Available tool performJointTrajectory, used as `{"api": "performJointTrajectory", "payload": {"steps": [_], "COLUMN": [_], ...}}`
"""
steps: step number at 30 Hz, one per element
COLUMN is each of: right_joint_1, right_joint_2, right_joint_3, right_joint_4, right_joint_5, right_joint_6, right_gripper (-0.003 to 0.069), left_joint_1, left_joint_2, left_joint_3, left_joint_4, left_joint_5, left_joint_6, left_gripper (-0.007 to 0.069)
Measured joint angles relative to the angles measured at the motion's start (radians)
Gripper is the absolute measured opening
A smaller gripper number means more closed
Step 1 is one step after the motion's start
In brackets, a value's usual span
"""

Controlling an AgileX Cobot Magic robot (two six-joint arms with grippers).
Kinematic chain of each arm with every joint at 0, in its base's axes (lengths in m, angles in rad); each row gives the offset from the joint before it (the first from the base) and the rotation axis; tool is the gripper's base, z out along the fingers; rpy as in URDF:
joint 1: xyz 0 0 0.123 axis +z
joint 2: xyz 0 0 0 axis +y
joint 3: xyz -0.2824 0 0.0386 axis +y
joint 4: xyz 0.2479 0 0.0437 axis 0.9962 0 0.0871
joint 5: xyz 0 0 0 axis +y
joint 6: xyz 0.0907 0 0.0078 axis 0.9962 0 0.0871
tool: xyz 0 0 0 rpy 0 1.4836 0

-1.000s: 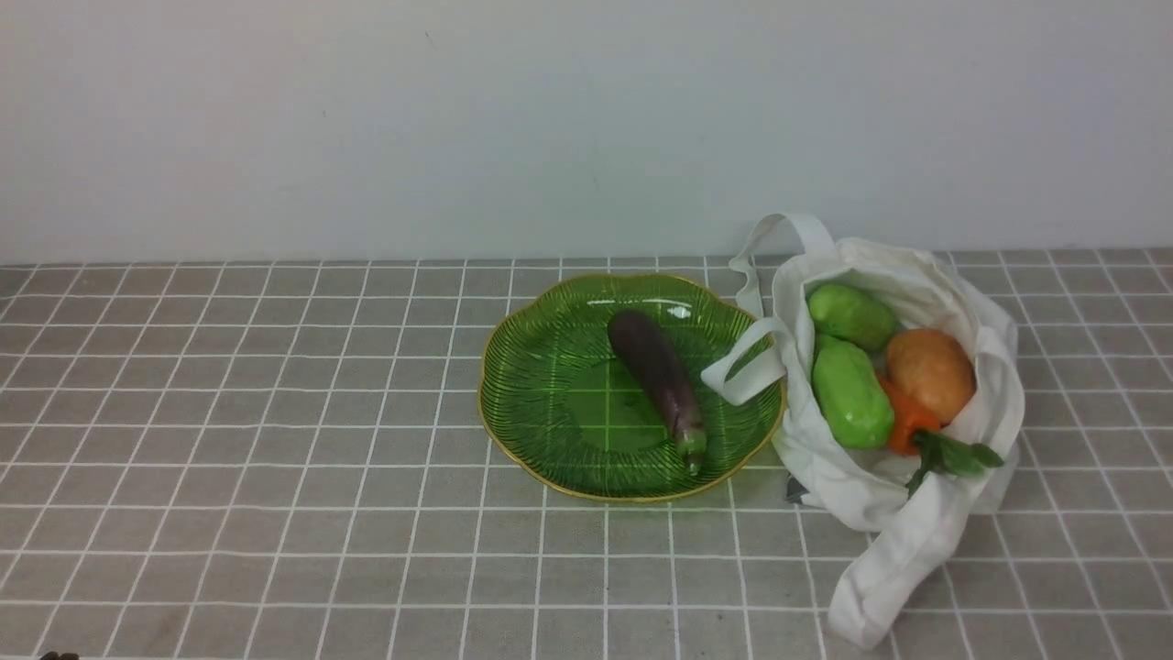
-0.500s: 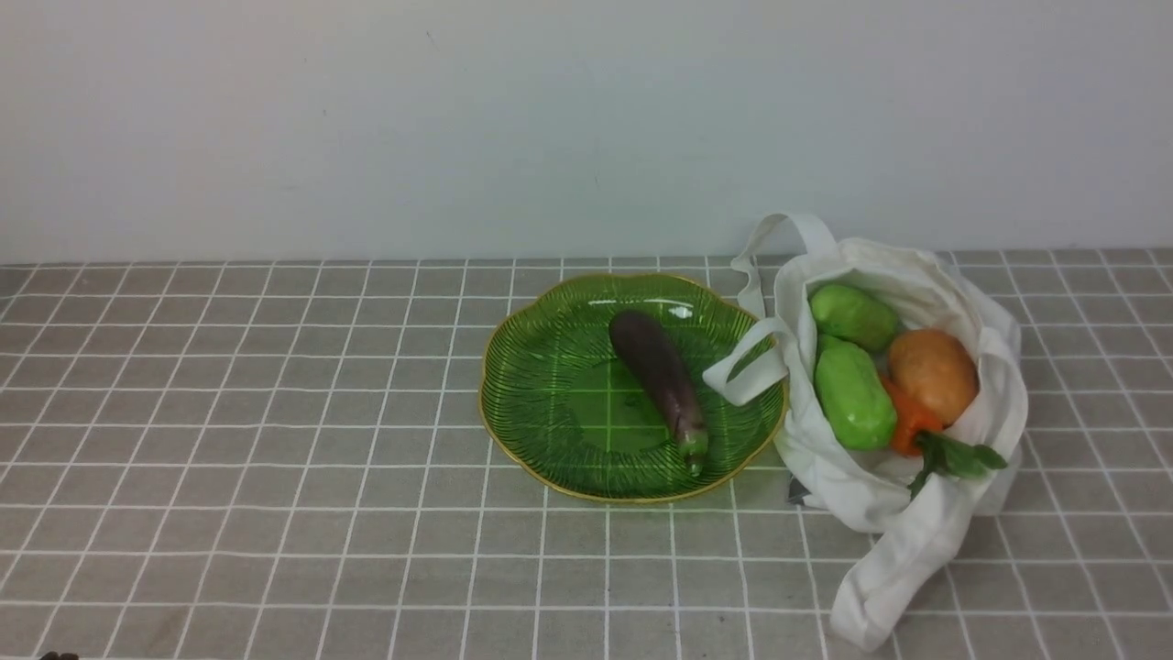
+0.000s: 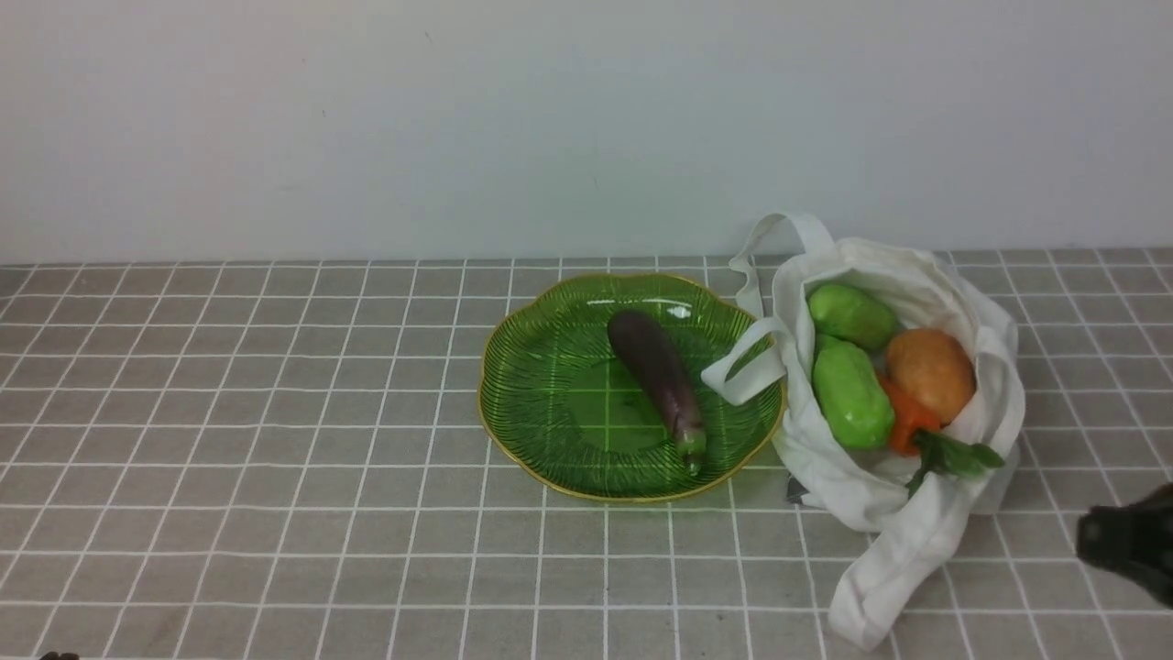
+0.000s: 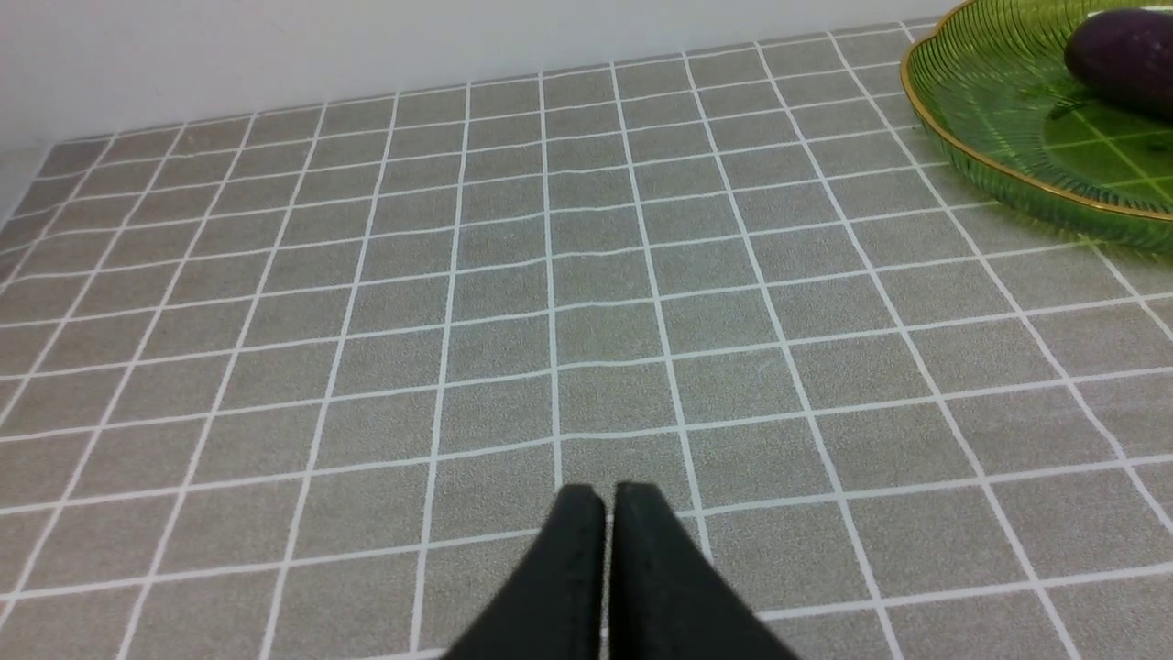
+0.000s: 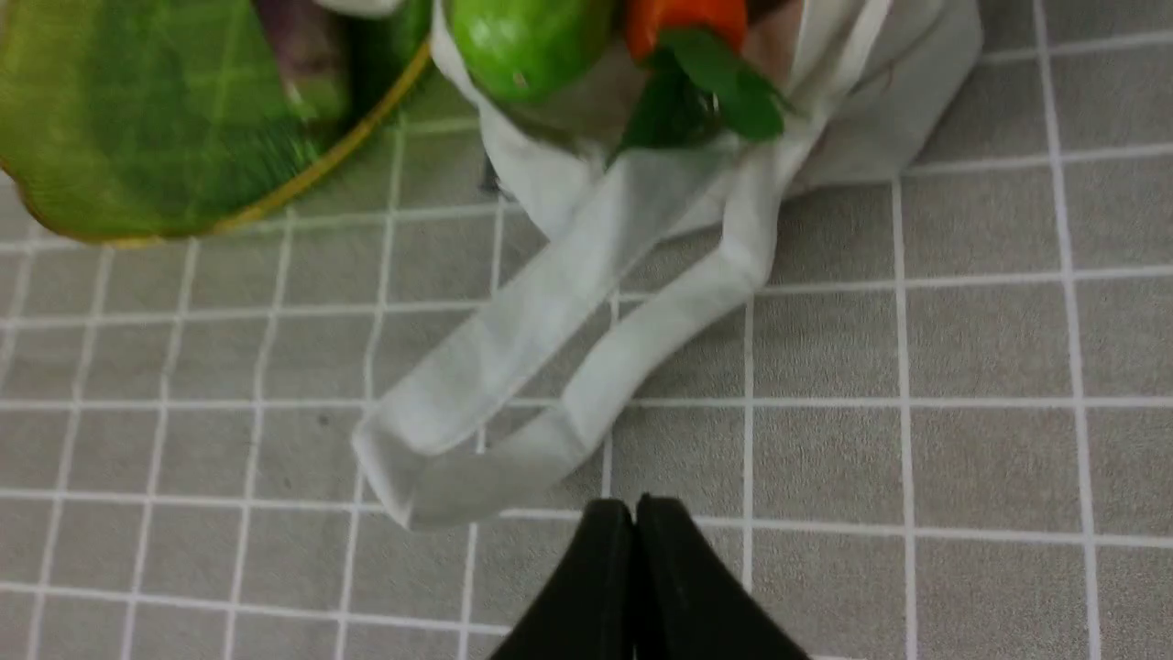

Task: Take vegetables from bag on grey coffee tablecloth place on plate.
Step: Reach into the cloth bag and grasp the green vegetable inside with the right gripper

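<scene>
Front view: the plate (image 3: pixel 541 385) bears a purple eggplant (image 3: pixel 656 371). The bag (image 3: pixel 880 495), touching its right rim on the tablecloth (image 3: pixel 275 412), holds two gourds (image 3: pixel 852 394), a potato (image 3: pixel 930 371) and a carrot (image 3: pixel 907 422). Left wrist view: the left hand (image 4: pixel 607 500) is pressed together over the tablecloth. Right wrist view: the right hand (image 5: pixel 634 513) is pressed together near a bag strap (image 5: pixel 513 367).

No writing, label, brand mark, number or sign can be read in any of the three views. The soft white cloth bag (image 3: pixel 871 495) shows plain fabric, the translucent green ribbed plate with a thin gold rim (image 3: pixel 550 403) only its ribs, and the grey-brown tablecloth (image 3: pixel 275 458) only its grid of thin white lines.
</scene>
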Motion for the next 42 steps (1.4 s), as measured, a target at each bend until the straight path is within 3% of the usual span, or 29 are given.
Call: {"api": "performJointTrajectory", "payload": {"steps": [7,14,20,28,35,42], "right_joint_1": [0.02,0.108,0.146,0.147,0.149,0.149], "right_joint_2": [0.369,0.564,0.702,0.833,0.89,0.893], "right_joint_3": [-0.22,-0.434,-0.632,-0.649,-0.652,-0.653], "right_joint_4": [0.074,-0.004,-0.213,-0.253,-0.234,-0.23], "right_joint_5": [0.006,-0.014,-0.014,-0.053,-0.089,-0.075], "right_joint_6": [-0.114,-0.046,0.171,0.261,0.268,0.245], "right_gripper": [-0.0002,0.0069,0.0248,0.0451,0.0463,0.039], "left_joint_1": [0.0,0.0,0.0,0.0,0.0,0.0], "left_joint_2": [0.0,0.0,0.0,0.0,0.0,0.0], "left_joint_3": [0.0,0.0,0.0,0.0,0.0,0.0], "left_joint_4": [0.0,0.0,0.0,0.0,0.0,0.0], "left_joint_5": [0.0,0.0,0.0,0.0,0.0,0.0], "left_joint_6": [0.0,0.0,0.0,0.0,0.0,0.0], "left_gripper": [-0.0005,-0.0005,-0.0005,-0.0005,-0.0005,-0.0005]}}
